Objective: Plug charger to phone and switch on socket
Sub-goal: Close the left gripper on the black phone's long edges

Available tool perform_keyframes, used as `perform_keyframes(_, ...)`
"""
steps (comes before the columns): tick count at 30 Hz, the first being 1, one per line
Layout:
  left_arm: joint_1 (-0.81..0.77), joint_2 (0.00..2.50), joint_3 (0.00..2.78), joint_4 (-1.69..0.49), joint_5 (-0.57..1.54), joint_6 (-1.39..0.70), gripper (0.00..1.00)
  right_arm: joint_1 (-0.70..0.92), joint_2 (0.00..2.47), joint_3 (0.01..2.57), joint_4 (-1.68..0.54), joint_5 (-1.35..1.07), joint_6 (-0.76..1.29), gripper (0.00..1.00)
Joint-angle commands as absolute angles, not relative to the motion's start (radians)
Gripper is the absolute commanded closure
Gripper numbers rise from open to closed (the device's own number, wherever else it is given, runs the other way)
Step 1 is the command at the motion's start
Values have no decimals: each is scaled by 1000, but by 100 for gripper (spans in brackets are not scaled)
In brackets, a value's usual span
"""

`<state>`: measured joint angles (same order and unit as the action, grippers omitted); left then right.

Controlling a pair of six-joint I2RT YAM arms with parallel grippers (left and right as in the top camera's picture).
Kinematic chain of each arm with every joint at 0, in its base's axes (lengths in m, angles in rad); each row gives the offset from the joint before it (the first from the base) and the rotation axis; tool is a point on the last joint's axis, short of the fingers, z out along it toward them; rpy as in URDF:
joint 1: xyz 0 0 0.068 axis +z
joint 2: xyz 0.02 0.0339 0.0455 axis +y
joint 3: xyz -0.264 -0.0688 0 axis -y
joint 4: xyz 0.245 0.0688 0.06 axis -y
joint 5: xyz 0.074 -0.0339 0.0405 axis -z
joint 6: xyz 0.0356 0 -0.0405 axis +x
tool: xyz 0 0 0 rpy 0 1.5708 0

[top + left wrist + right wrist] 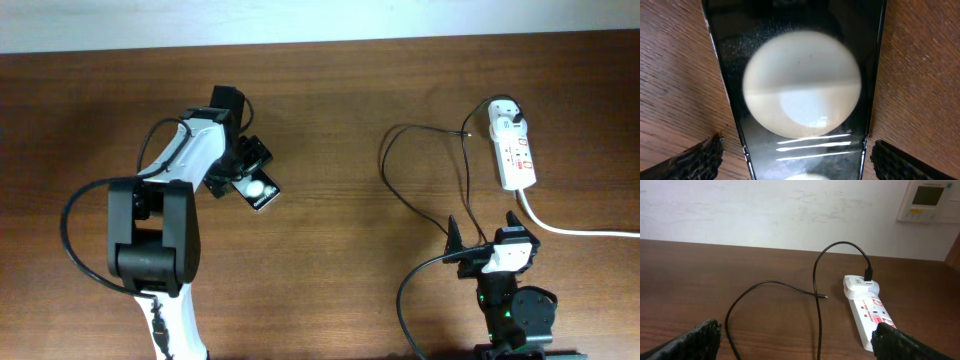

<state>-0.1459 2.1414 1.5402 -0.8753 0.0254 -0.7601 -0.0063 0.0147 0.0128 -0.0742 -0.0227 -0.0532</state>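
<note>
Phone [800, 90], close under the left wrist lens: glossy black slab with a large white round spot, flat on the wood-grain table [330, 250], left of centre. Left gripper [245, 172] stands over it, ribbed black fingers [695, 160] spread either side, clear of its edges. Charger [840, 242]: thin black cable looped at right, white plug seated at the socket's [872, 312] end, connector tip loose on the wood, well apart from the phone. Socket: white elongated strip, red marks. Right gripper [482, 232]: near the socket, fingers parted, empty.

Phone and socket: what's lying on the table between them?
Only the charger, its thin black cable looping nearer the socket; the rest is bare table, seen in the overhead view.
</note>
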Motion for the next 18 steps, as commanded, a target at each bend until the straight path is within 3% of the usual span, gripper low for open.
perform_keyframes(1, -144, 2201, 1521, -860, 2, -755, 1, 0, 7, 6, -75, -17, -52, 1)
perform_keyframes(12, -161, 2357, 1521, -849, 68, -759, 1, 0, 7, 6, -75, -17, -52, 1)
perform_keyframes(18, -199, 2357, 1521, -862, 113, -759, 16, 0, 7, 6, -75, -17, -52, 1)
